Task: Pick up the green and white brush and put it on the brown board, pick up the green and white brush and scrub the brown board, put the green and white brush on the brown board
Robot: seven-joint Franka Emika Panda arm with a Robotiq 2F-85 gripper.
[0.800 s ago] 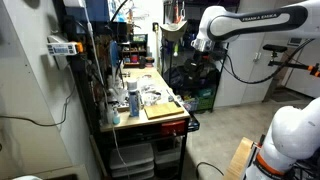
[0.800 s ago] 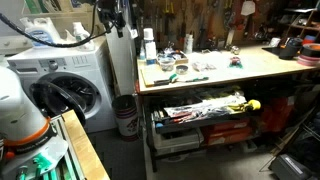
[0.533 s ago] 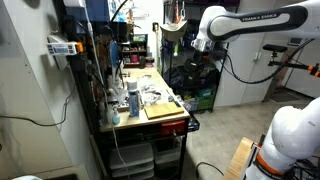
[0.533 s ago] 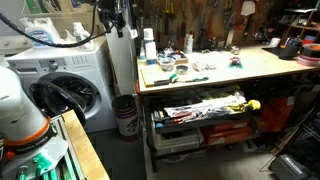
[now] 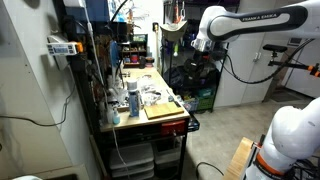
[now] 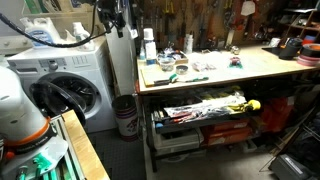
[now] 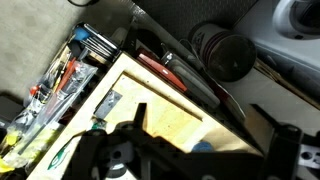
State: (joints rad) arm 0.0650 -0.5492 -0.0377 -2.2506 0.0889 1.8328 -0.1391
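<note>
The brown board (image 6: 158,73) lies at the washer end of the workbench. It also shows in an exterior view (image 5: 162,108) and in the wrist view (image 7: 150,100). The green and white brush (image 6: 181,69) lies on the bench just beside the board. A green and white shape (image 7: 61,154) at the lower left of the wrist view may be the same brush. My gripper (image 7: 210,152) is open and empty, high above the bench. It hangs from the white arm over the washer end of the bench (image 5: 198,55).
Bottles and small clutter (image 5: 130,98) crowd the back of the bench. A washing machine (image 6: 70,85) stands next to the bench, and a bin (image 6: 126,115) sits between them. Tools fill the shelf (image 6: 205,108) below the bench top.
</note>
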